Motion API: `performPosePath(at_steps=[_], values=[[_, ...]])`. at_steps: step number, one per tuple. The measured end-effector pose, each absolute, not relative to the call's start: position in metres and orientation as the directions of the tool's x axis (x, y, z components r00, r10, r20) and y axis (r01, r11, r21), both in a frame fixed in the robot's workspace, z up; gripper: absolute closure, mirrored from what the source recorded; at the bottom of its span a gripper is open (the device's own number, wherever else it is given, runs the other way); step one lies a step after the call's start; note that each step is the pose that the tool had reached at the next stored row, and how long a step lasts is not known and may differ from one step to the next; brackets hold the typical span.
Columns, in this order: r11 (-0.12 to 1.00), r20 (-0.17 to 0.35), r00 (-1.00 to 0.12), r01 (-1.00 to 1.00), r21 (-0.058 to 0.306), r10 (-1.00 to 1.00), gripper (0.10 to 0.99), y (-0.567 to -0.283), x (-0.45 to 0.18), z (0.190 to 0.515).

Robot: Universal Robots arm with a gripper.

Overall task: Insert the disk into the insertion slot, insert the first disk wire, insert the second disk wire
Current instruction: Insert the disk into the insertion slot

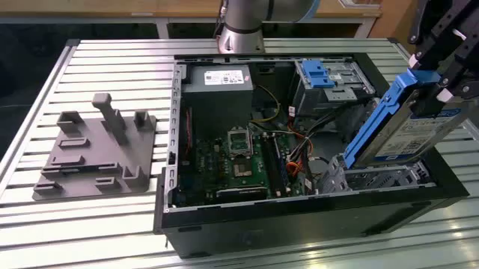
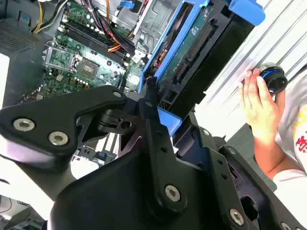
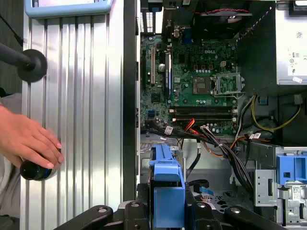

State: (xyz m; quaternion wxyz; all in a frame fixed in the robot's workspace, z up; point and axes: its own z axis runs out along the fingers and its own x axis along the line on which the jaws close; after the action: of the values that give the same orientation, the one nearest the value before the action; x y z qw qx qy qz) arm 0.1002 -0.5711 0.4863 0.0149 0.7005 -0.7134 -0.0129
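At the exterior view's right, the gripper [image 1: 436,89] pinches the tilted disk [image 1: 408,134] by its upper end, its lower edge seemingly just inside the insertion slot [image 1: 389,179].

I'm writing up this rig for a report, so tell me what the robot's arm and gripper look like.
The arm is a round silver-grey tube with a darker band at its joint. The gripper is matt black. In the second wrist view it is built from flat link bars with rounded ends, pinned together by silver screws.
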Motion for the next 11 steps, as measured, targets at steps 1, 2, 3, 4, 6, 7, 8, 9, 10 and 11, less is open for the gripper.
performPosePath(at_steps=[1, 2, 3, 4, 6, 7, 8, 9, 10, 11], values=[[0.018, 0.003, -0.018, -0.999, 0.039, -1.0, 0.722, -0.5711, 0.1002, 0.4863], [0.018, 0.003, -0.018, -0.999, 0.039, -1.0, 0.722, -0.5711, 0.1002, 0.4863], [0.018, 0.003, -0.018, -0.999, 0.039, -1.0, 0.722, -0.5711, 0.1002, 0.4863], [0.018, 0.003, -0.018, -0.999, 0.039, -1.0, 0.722, -0.5711, 0.1002, 0.4863], [0.018, 0.003, -0.018, -0.999, 0.039, -1.0, 0.722, -0.5711, 0.1002, 0.4863], [0.018, 0.003, -0.018, -0.999, 0.039, -1.0, 0.722, -0.5711, 0.1002, 0.4863], [0.018, 0.003, -0.018, -0.999, 0.039, -1.0, 0.722, -0.5711, 0.1002, 0.4863], [0.018, 0.003, -0.018, -0.999, 0.039, -1.0, 0.722, -0.5711, 0.1002, 0.4863], [0.018, 0.003, -0.018, -0.999, 0.039, -1.0, 0.722, -0.5711, 0.1002, 0.4863], [0.018, 0.003, -0.018, -0.999, 0.039, -1.0, 0.722, -0.5711, 0.1002, 0.4863]])
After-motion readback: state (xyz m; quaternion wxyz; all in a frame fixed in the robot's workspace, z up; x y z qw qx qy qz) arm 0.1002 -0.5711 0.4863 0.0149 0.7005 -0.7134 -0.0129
